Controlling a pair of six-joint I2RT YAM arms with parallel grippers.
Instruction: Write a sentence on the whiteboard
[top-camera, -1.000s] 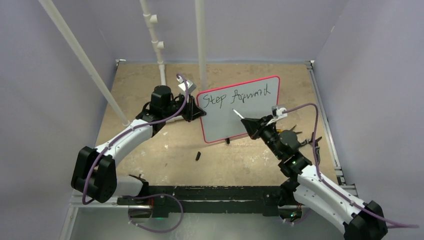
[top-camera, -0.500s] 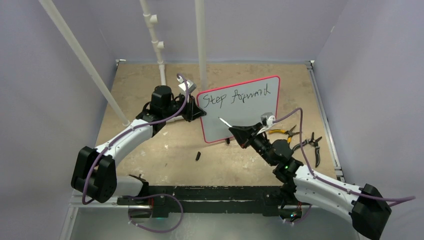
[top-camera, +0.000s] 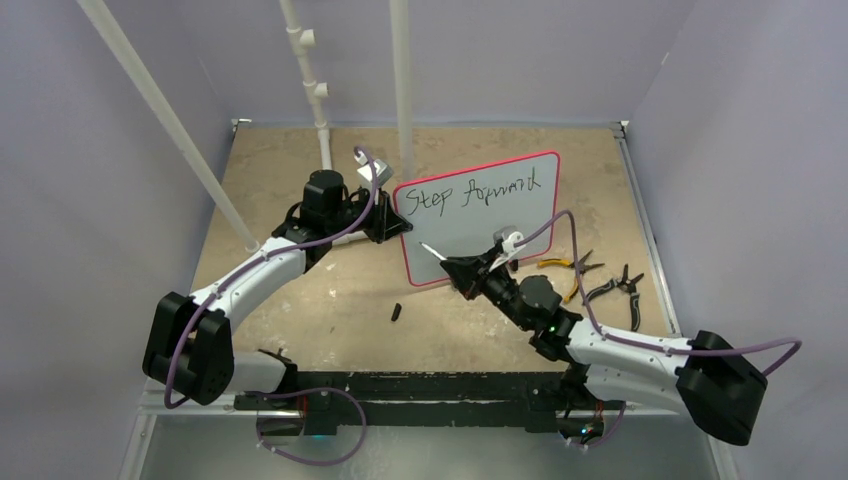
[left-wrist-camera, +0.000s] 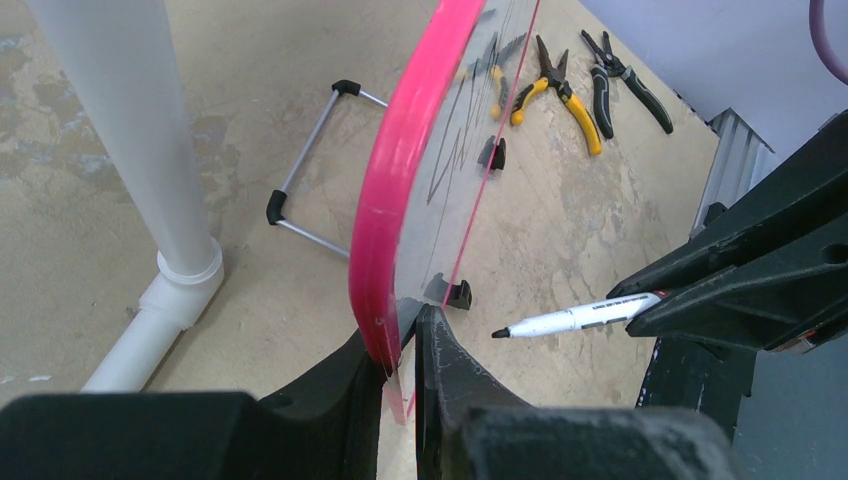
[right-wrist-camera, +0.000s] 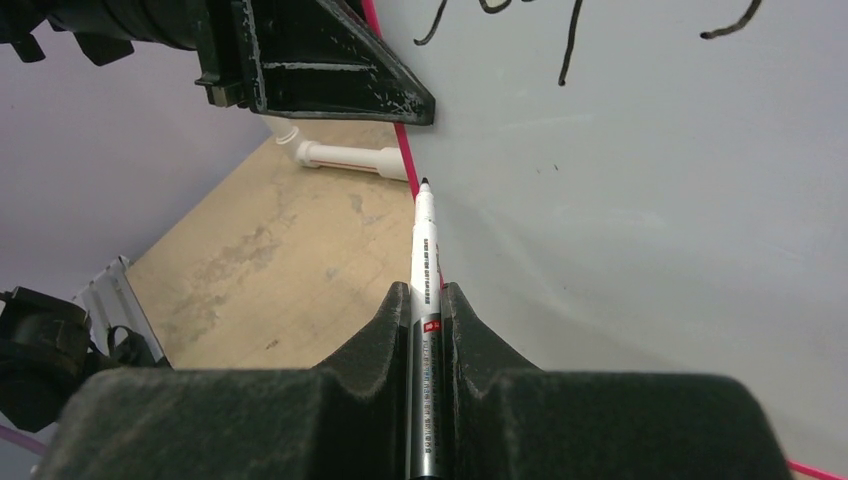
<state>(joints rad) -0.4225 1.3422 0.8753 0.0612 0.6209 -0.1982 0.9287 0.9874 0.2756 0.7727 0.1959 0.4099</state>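
Note:
The whiteboard stands tilted up near the table's middle, with a pink-red frame. One line of the sentence, black words reading about "Step forward", runs along its top; the white below is bare. My left gripper is shut on the board's left edge, seen in the left wrist view pinching the pink frame. My right gripper is shut on a white marker. The marker's black tip sits just off the board's lower left part, close to the frame.
Yellow-handled pliers and dark pliers lie right of the board. A small black cap lies on the table in front. White pipes stand behind the board. A wire stand props the board's back.
My right arm has swung left and down with the marker, from the board's middle right to its lower left. The left arm and the board have not moved.

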